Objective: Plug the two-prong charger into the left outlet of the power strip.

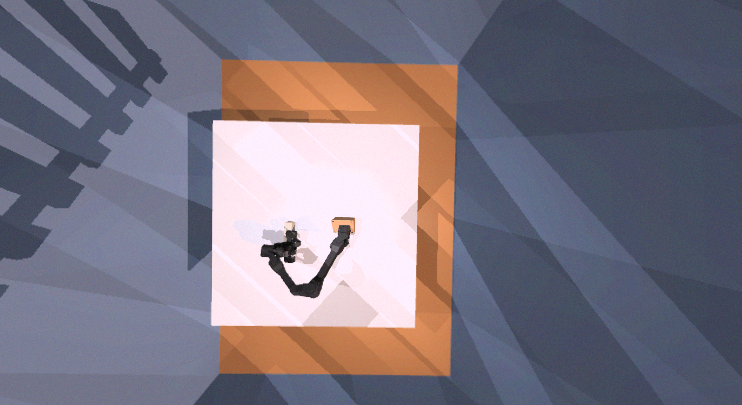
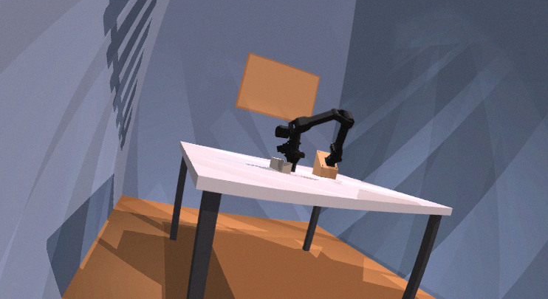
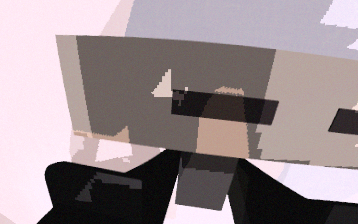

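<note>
claw (image 3: 203, 192) gripping grey charger (image 3: 203, 185) | beige power strip (image 3: 131, 90); dark slot apparently ahead

Arm (image 2: 320, 119) arched, elbow high – tool (image 2: 290, 159) pts down, clamped on charger (image 3: 203, 185).

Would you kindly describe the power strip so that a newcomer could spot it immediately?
On the white square table, follow the black arm down to its gripper, shut on the charger. The small grey-beige block just beside it is the power strip. Unlike the orange base box, it shows dark slots.
</note>
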